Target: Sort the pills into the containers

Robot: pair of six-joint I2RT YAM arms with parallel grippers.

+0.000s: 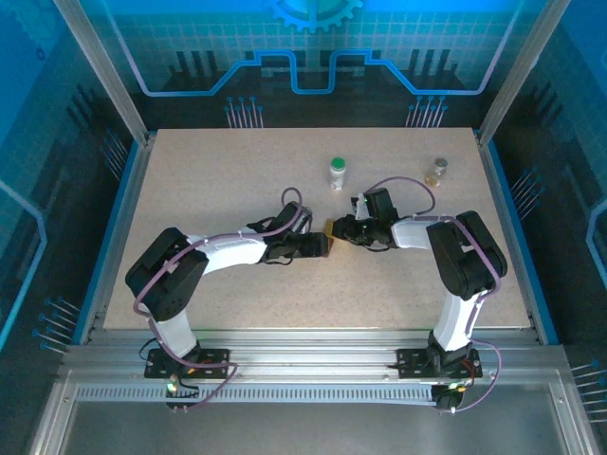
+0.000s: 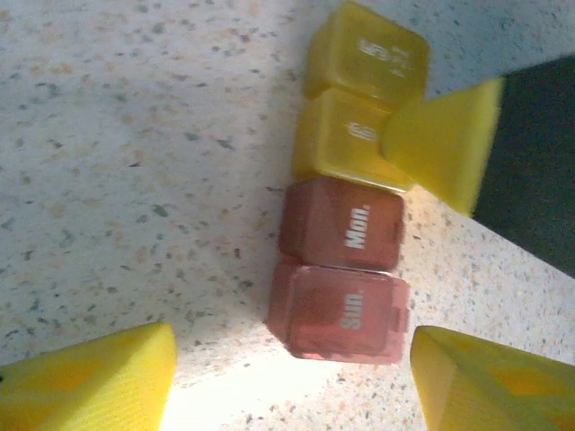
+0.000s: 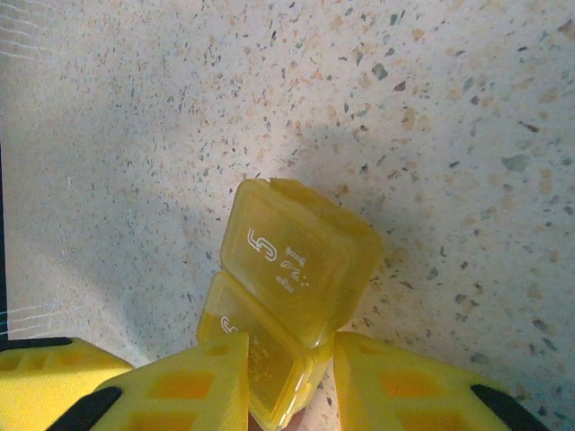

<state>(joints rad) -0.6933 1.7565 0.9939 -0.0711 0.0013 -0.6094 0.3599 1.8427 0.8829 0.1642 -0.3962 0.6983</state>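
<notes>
A short pill box strip (image 1: 329, 227) lies at the table's middle, with two yellow compartments (image 2: 355, 135) and two red-brown ones marked Mon (image 2: 341, 224) and Sun (image 2: 340, 310). The lids are see-through, and no pills show inside. My left gripper (image 2: 292, 377) is open, its fingers (image 2: 99, 377) standing apart on either side of the Sun end without touching it. My right gripper (image 3: 289, 382) is shut on the nearer yellow compartment (image 3: 269, 359); the far yellow lid (image 3: 296, 260) looks tilted up. The containers stand behind: a white bottle with a green cap (image 1: 338, 173) and an amber vial (image 1: 437, 172).
Both arms meet tip to tip at the centre of the speckled table (image 1: 209, 180). A metal frame (image 1: 104, 76) and blue panels wall the table in. The two bottles stand well clear of the grippers, toward the back right.
</notes>
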